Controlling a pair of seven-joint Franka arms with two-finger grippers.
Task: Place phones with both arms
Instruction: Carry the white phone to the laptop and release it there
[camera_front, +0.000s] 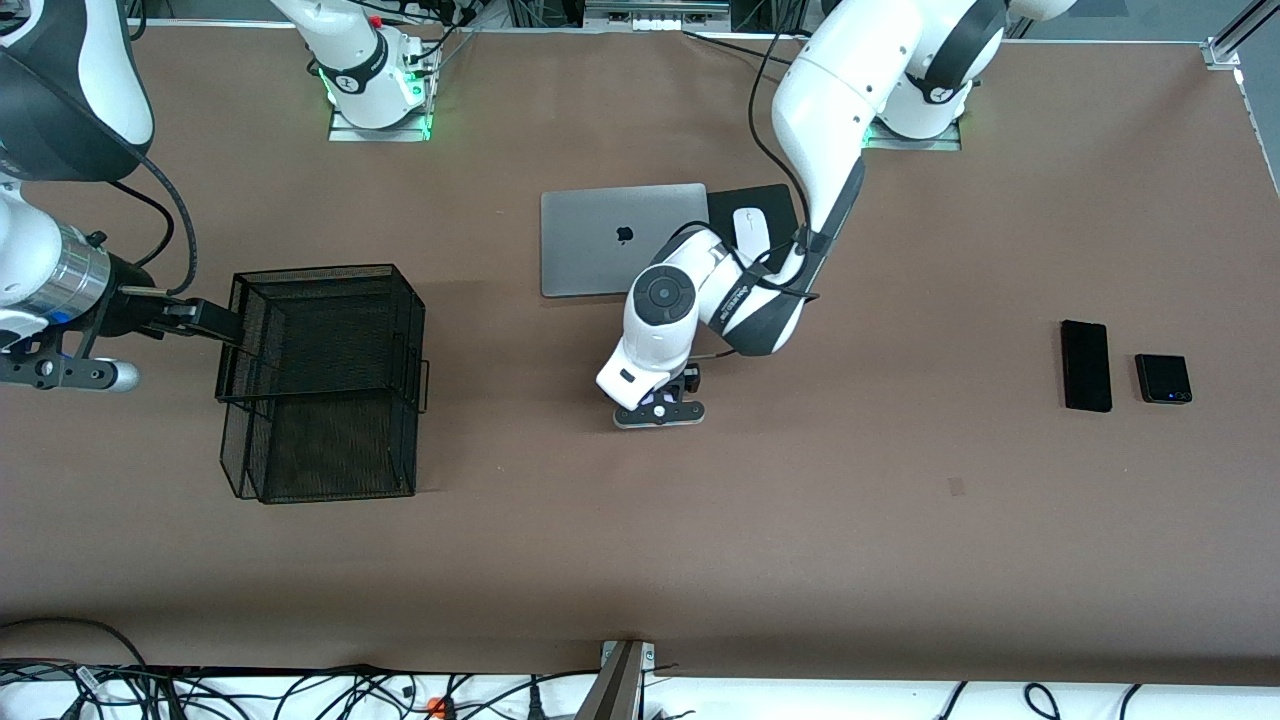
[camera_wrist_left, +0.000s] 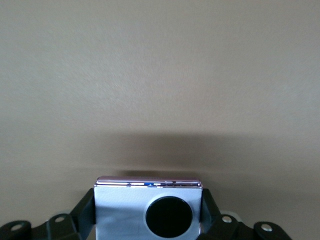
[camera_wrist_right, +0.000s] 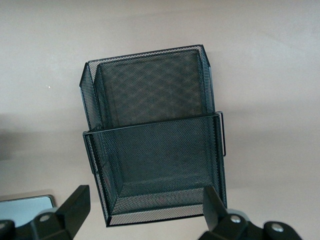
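Left gripper (camera_front: 660, 408) pinches the lilac phone (camera_wrist_left: 148, 210) at table centre; lower it onto the bare table there and let go; right gripper (camera_wrist_right: 145, 210) waits spread above

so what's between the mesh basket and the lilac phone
Nothing: in the front view bare brown table runs from the mesh basket to the lilac phone.

table (camera_front: 900, 560): brown matte top, evenly lit | near edge: white strip with tangled black cables (camera_front: 250, 690) | top edge: metal framing (camera_front: 1225, 45) at the corner, green glow at the base plates (camera_front: 380, 125) | soft shadows on the surface
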